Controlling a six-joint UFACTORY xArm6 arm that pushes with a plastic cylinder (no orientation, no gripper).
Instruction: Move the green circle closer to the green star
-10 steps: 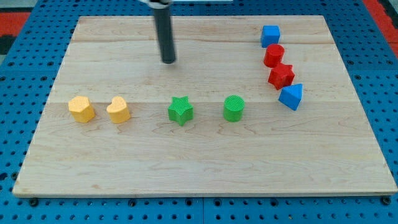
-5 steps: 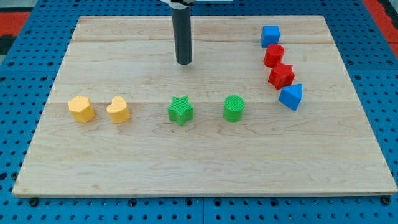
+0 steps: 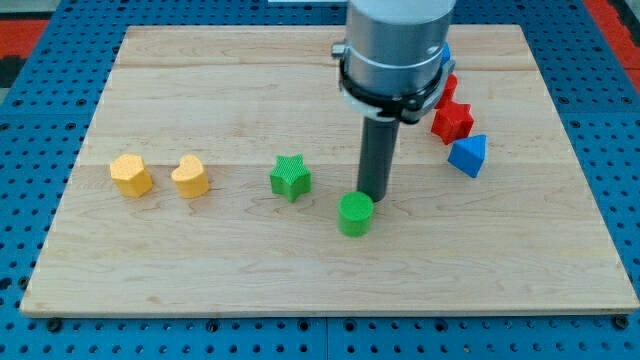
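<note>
My tip [image 3: 376, 196] stood touching the green circle [image 3: 355, 214] at its 1 o'clock edge on the worktop [image 3: 200, 270], circle lying at 4 o'clock from the green star [image 3: 290, 177]; no jaws fitted, nothing held.

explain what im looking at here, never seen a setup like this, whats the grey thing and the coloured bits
One camera looks down at a wooden board. The grey cylinder is a robot arm ending in a dark rod; my tip slides along the board and pushes blocks. Nothing is held. The tip sits just above and right of the green circle, apparently touching it. To the view's left are the green star and two yellow blocks. Red blocks and a blue block sit at the view's right.
</note>
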